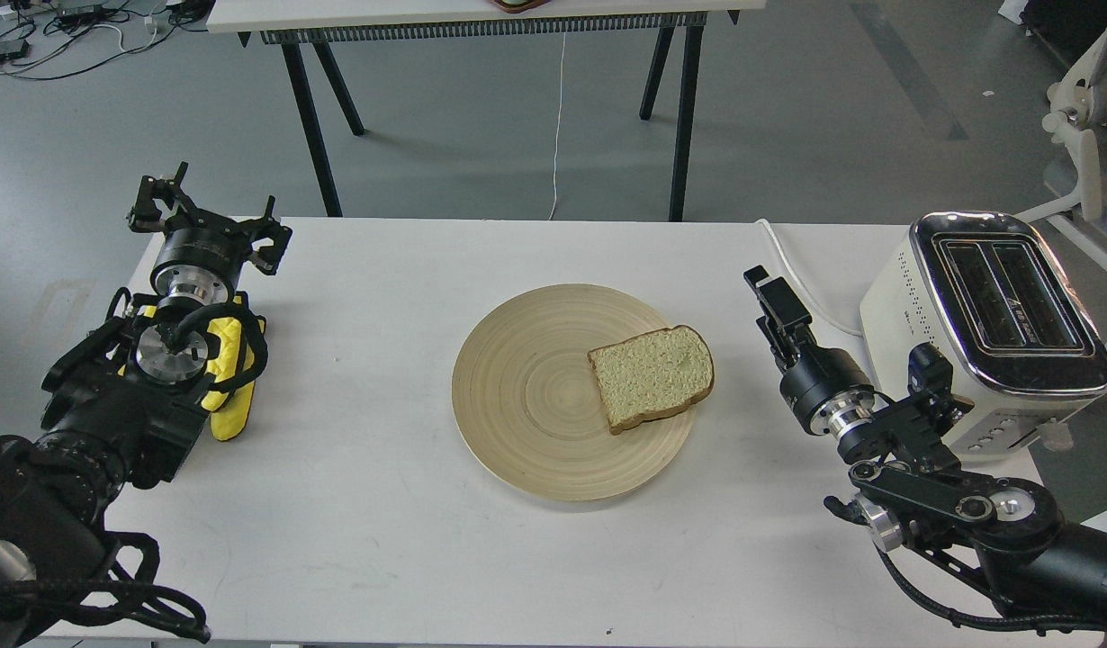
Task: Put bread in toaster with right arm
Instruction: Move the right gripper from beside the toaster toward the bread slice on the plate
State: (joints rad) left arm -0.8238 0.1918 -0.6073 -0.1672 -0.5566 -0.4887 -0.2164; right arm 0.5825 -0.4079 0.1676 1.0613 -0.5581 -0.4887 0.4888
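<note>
So far you have nothing done: the bread (652, 376) lies on the plate (526, 396) mid-frame, the right gripper (762, 286) holds nothing, its spread impossible to tell, and the toaster (985, 333) at right waits empty.

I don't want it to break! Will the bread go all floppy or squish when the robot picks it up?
Probably a bit. The bread looks thin and spongy, so it may bend if held by one edge. Hard fingers could dent its soft crumb. It lies flat on the plate, so it likely won't roll.
</note>
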